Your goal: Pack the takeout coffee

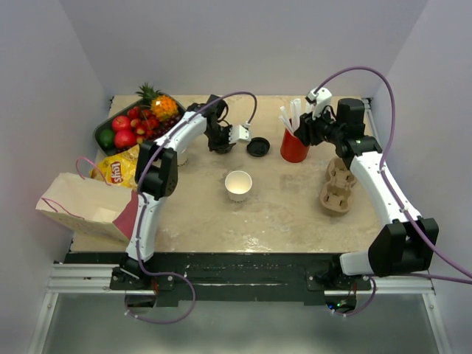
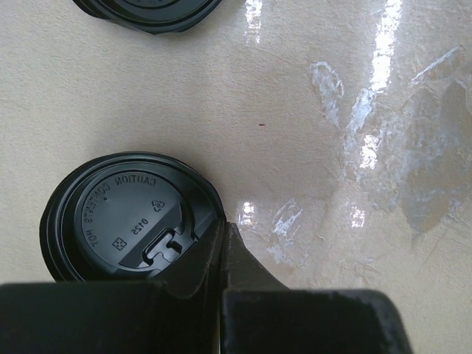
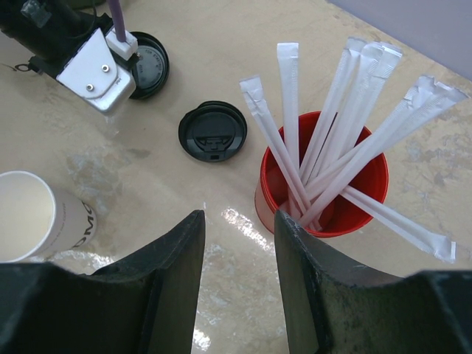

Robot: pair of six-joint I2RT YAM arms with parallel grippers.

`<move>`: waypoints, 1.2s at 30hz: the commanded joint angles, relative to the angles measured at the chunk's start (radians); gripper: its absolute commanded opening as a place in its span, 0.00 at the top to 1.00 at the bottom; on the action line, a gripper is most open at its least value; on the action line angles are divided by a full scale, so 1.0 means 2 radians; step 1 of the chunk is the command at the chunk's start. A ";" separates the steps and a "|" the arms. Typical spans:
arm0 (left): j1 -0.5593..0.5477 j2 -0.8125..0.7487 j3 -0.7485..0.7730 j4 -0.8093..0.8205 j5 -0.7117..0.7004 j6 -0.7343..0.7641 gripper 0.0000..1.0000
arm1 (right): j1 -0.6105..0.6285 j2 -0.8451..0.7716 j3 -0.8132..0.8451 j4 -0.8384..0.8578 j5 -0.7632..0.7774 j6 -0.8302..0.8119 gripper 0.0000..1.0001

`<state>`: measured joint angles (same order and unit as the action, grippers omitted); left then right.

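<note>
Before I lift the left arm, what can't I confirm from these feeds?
- Left wrist: whether the shut left gripper actually pinches the black lid; its own jaws cover the contact.
- Top external: the gripper hides that lid.
- Left wrist: second lid cut off by the top edge.
- Right wrist: white cup cut off by the left edge.

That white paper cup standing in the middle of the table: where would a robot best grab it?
Probably across the side wall of the white paper cup, just under its rolled rim, approached level from the side. It stands upright with its mouth open and narrows toward the base, so a grip high on the wall should not slide off, and the rim stiffens the paper there.
</note>
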<state>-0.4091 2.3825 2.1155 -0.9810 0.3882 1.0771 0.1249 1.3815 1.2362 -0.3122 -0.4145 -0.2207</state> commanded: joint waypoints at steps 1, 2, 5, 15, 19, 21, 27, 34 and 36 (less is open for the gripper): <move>-0.003 -0.026 0.007 0.004 0.011 0.001 1.00 | -0.002 -0.001 0.009 0.020 -0.002 0.008 0.54; -0.003 -0.032 0.007 0.006 0.014 -0.003 1.00 | -0.002 -0.001 0.009 0.020 -0.004 0.008 0.54; -0.003 -0.051 0.005 0.013 0.018 -0.020 1.00 | -0.002 0.000 0.009 0.021 -0.005 0.010 0.54; -0.003 -0.123 -0.004 0.045 0.042 -0.093 1.00 | -0.002 0.008 0.024 0.023 -0.010 0.014 0.54; 0.000 -0.155 0.010 0.034 0.095 -0.133 1.00 | -0.002 0.004 0.028 0.024 -0.018 0.020 0.54; 0.000 -0.182 0.005 0.024 0.157 -0.155 1.00 | -0.001 0.000 0.028 0.022 -0.031 0.026 0.54; 0.000 -0.266 -0.069 0.064 0.297 -0.242 1.00 | -0.002 -0.007 0.040 0.002 -0.095 0.040 0.52; -0.001 -0.370 -0.258 0.217 0.422 -0.392 1.00 | -0.001 -0.034 0.060 -0.083 -0.142 0.012 0.50; -0.002 -0.417 -0.359 0.363 0.443 -0.525 1.00 | -0.001 -0.043 0.065 -0.111 -0.153 0.012 0.50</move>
<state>-0.4091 1.6741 1.6569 -0.6697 1.0828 0.4259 0.1242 1.3640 1.3048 -0.4122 -0.6334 -0.1764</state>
